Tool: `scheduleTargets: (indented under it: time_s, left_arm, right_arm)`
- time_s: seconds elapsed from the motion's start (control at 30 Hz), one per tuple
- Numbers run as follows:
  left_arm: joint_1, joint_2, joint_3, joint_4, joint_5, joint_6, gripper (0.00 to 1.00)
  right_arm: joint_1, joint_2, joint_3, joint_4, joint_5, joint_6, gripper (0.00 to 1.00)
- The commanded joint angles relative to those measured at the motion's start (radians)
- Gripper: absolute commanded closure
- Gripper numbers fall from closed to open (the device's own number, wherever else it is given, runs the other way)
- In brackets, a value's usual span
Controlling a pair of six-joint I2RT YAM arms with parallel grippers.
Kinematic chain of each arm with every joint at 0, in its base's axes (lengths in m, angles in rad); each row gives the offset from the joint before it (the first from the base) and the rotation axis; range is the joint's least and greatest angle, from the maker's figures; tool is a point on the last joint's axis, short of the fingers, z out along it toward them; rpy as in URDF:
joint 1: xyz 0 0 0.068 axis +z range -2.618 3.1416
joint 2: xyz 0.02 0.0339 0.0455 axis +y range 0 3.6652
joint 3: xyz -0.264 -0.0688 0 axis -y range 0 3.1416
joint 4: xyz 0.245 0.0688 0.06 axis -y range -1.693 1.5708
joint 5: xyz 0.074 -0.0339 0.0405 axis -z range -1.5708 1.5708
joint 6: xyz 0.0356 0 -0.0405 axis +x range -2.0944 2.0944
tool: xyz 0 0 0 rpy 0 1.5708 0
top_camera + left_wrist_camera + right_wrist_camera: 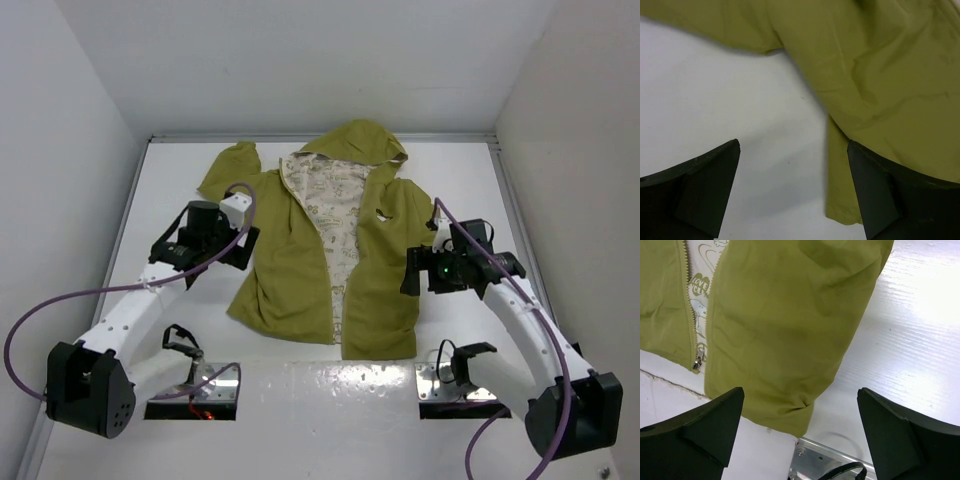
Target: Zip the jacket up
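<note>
The olive-green jacket (pixel 300 260) lies face up on the white table, front open, cream printed lining (pixel 335 215) showing, hood (pixel 360 140) at the far side. My left gripper (pixel 243 250) is open and empty at the jacket's left edge. In the left wrist view, that gripper (pixel 792 145) is over bare table, with the jacket's side (pixel 880 75) under its right finger (pixel 900 200). My right gripper (pixel 412 272) is open and empty at the jacket's right edge. In the right wrist view, that gripper (pixel 800 390) hovers above the right front panel's lower corner (pixel 790 340). The zipper slider (pixel 698 361) sits low on the left.
Table walls stand left, right and far. Two metal mounting plates (pixel 205 378) with cables sit at the near edge; the right plate (pixel 830 462) shows just beyond the jacket's hem. Bare white table (pixel 715 90) lies left of the jacket.
</note>
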Motion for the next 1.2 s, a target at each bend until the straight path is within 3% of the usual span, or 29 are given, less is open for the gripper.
scheduleTargets:
  time_s: [0.0,0.3,0.57,0.7,0.73,0.83,0.9,1.07,1.1,1.13,1.17]
  left_arm:
    - [-0.032,-0.021,-0.002,-0.033,0.039,0.024,0.04]
    - [-0.106,0.011,0.051,-0.053,0.029,0.024,0.01]
    - [-0.202,0.076,0.073,-0.053,0.085,-0.016,0.03]
    - [-0.256,0.110,0.073,-0.042,0.085,-0.042,0.12]
    - [-0.270,0.125,0.073,-0.042,0.085,-0.060,0.13]
    - [-0.294,0.154,0.073,-0.010,0.095,-0.094,0.18]
    - [-0.304,0.168,0.073,0.004,0.121,-0.113,0.20]
    - [-0.316,0.222,0.073,0.083,0.235,-0.237,0.23]
    - [-0.316,0.232,0.073,0.099,0.298,-0.276,0.23]
    - [-0.330,0.243,0.062,0.114,0.328,-0.277,0.23]
    - [-0.340,0.254,0.062,0.128,0.348,-0.289,0.23]
  right_arm:
    - [-0.002,0.026,-0.006,0.042,0.010,0.030,0.05]
    - [0.079,0.224,0.012,0.105,0.156,0.033,0.12]
    - [0.123,0.503,0.129,0.120,0.219,0.122,0.17]
    - [0.122,0.630,0.208,0.184,0.200,0.145,0.45]
    - [0.116,0.643,0.219,0.210,0.197,0.146,0.63]
    - [0.107,0.732,0.299,0.235,0.189,0.140,0.93]
    - [0.077,0.758,0.380,0.238,0.188,0.131,1.00]
    - [-0.001,0.781,0.457,0.281,0.128,0.116,1.00]
    - [-0.019,0.774,0.484,0.274,0.090,0.101,0.91]
    - [-0.019,0.773,0.485,0.264,0.072,0.100,0.91]
    - [-0.030,0.752,0.489,0.249,0.052,0.085,0.70]
